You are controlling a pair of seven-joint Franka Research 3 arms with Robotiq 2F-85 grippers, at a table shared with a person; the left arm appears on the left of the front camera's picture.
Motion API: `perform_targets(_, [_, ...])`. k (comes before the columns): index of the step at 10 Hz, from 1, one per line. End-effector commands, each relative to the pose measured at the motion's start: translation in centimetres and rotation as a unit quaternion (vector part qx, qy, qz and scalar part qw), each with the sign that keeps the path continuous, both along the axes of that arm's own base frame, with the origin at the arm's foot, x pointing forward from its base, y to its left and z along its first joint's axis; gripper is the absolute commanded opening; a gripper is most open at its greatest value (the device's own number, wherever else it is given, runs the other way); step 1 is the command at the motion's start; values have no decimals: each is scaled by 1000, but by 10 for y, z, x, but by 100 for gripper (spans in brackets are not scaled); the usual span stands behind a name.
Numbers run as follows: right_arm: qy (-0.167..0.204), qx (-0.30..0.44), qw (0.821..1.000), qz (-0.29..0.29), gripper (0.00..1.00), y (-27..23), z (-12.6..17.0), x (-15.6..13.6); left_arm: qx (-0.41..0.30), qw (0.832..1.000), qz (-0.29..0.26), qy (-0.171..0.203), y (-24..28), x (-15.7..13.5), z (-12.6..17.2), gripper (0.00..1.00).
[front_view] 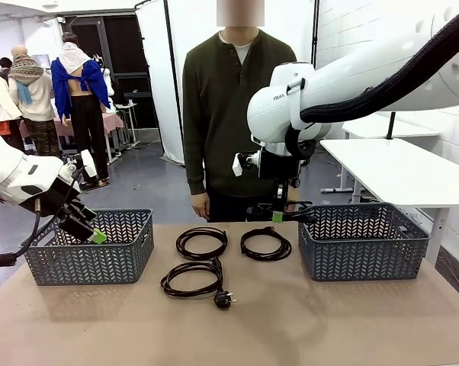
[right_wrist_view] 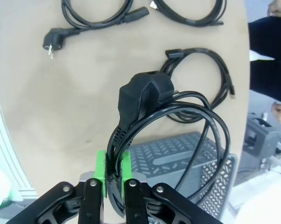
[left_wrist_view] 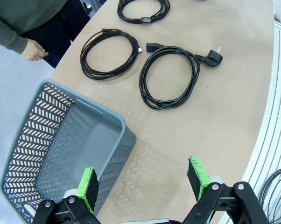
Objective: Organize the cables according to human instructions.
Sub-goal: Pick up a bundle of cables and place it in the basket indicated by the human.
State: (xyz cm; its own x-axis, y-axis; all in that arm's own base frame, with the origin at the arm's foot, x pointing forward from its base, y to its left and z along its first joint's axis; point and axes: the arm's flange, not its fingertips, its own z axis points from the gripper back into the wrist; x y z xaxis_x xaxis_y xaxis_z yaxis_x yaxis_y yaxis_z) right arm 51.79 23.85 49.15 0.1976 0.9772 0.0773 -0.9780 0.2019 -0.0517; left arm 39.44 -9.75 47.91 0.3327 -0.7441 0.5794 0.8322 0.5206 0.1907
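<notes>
Cable coil (right_wrist_view: 145,93) is hanging from the right pincer (right_wrist_view: 113,165), clamped on its strands, over the right basket (right_wrist_view: 178,154) rim. Basket hollow is lying just rightward. Left pincer (left_wrist_view: 143,175) is gaping wide.

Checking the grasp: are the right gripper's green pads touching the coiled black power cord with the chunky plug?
Touching. The right wrist view shows the right gripper shut, both green pads pressed against strands of the coiled black power cord.

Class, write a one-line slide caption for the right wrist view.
Right gripper shut on a coiled black cable near a grey basket; three more coils on the table.
</notes>
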Motion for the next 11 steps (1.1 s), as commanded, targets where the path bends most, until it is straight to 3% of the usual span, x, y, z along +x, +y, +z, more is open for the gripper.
perform_targets(1, [-4, 2, 1000, 2, 0, 3, 5, 1, -5, 1000, 0, 2, 2, -2, -3, 100])
perform_targets(6, [-2, 1, 1000, 2, 0, 2, 2, 0, -5, 1000, 0, 2, 2, -2, -3, 100])
perform_targets(11, [-9, -21, 1000, 6, 0, -47, 32, -17, -5, 1000, 0, 2, 2, -2, -3, 100])
